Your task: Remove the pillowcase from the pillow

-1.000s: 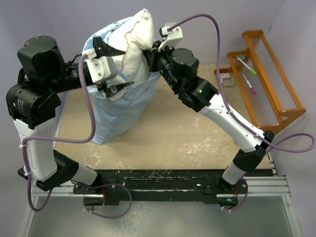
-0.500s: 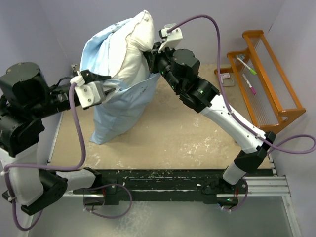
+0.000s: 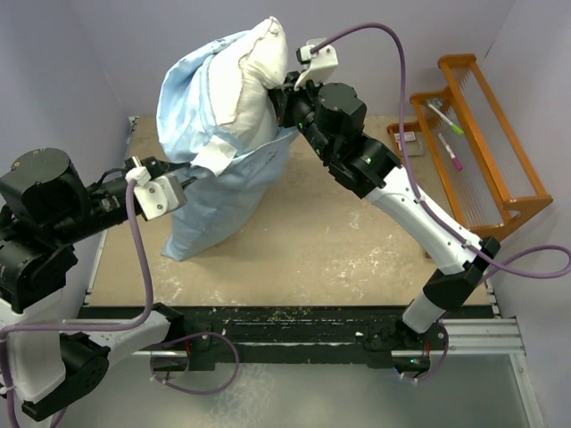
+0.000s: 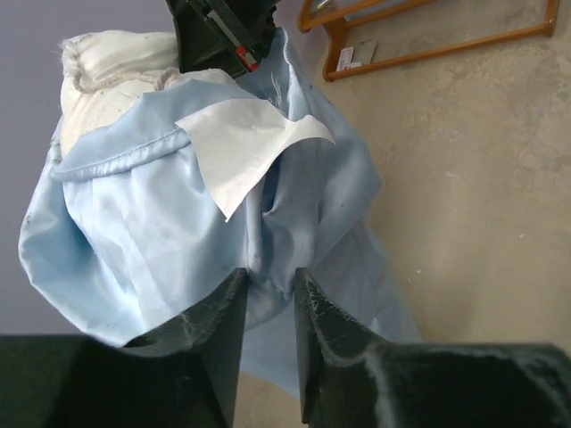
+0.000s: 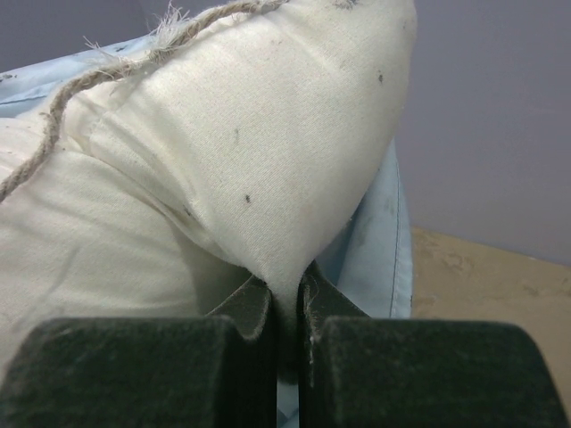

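Wrinkly pale-blue pillowcase [image 3: 223, 189], off-white pillow [image 3: 257, 82] (seemingly half-out)

The worktop [image 3: 339, 241] is a tan, speckled board, scuffed with pale whitish patches toward its near edge. The lower end of the pillowcase [image 3: 223, 196] rests on it at the left side, while the rest of the sack rises clear above. At the far right stands an orange wooden rack [image 3: 477, 143], seemingly on the worktop's edge, though its footing is hard to make out. Just beside the rack's left end lies a small white card [image 3: 406, 138].
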Controlling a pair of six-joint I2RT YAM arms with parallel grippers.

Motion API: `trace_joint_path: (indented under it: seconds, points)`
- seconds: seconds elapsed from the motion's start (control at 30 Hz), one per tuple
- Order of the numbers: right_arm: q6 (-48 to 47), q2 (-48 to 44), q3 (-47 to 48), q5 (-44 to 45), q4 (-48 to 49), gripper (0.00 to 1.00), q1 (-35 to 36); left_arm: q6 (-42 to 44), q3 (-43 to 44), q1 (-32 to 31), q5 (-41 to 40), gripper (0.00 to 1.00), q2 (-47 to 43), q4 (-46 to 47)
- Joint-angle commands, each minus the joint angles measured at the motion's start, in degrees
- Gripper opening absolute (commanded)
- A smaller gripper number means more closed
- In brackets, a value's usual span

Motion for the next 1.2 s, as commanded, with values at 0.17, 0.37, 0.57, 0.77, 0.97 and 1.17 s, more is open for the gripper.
trace_joint_path:
  seconds: [0.17,0.37,0.57,0.77,0.97,1.17]
  points:
    - [-0.8,-2.0,0.1,-1.4,4.0,0.0,-0.1,-5.2,23.3,-0.3,8.5,0.72,8.8,0.5]
    - [-1.3,-1.1,1.0,-4.3,5.7,0.0,0.0,-6.9,14.6,-0.3,7.3,0.73,5.9,15.9]
    - [-2.6,-1.8,0.4,-8.6,5.0,0.0,0.2,-2.1,11.7,-0.3,8.7,0.7,9.7,11.4]
    - [-4.0,-2.2,-0.2,-12.8,4.9,0.0,0.3,7.1,16.9,-0.3,6.4,0.59,14.1,1.5]
    - [-4.3,-2.5,-0.7,-13.2,4.8,0.0,0.3,11.6,15.5,-0.3,3.6,0.4,13.1,-1.7]
    - [-3.3,-2.8,-0.8,-14.5,3.3,0.0,0.3,11.7,10.5,-0.3,1.0,0.28,8.2,-1.9]
